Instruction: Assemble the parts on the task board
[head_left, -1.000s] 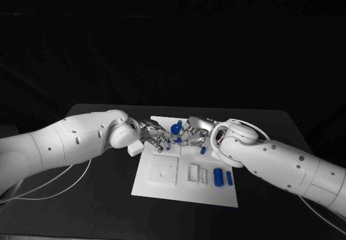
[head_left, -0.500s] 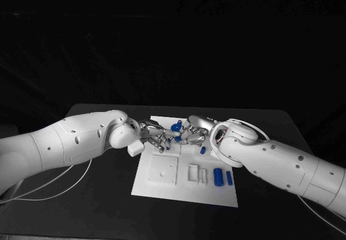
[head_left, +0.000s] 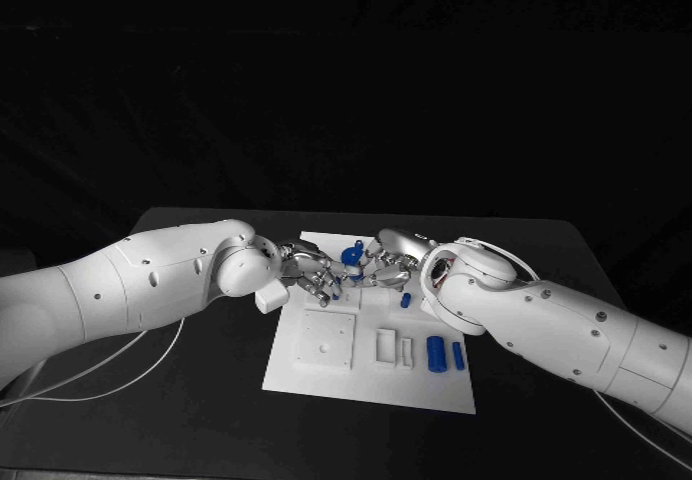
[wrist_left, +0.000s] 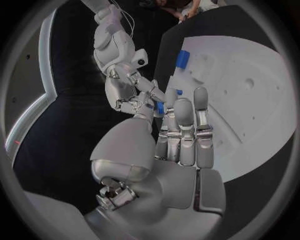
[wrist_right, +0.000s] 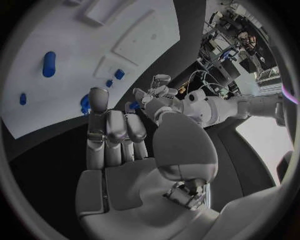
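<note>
Robot arms, both white, reach in from either side and meet over the far end of the task board (head_left: 433, 385), a white plate lying in the middle of a black worktop (head_left: 202, 400). The left robot hand (head_left: 306, 272) and the right robot hand (head_left: 389, 265) face each other, fingertips nearly touching, with a small blue part (head_left: 352, 259) between them. From the head view it is hard to tell which robot hand has hold of that part; the left wrist view shows a blue piece at the right robot hand's fingertips, so the right appears to pinch it, while the left robot hand's fingers lie straight and close together, and I cannot tell whether they grip anything. Nearer the robot, two blue cylinders (head_left: 436, 355) lie side by side on the board beside white raised blocks (head_left: 329, 340). Another blue piece (head_left: 407, 299) sits just under the right wrist. A white cable (head_left: 116, 360) trails across the worktop below the left arm. Background is dark
</note>
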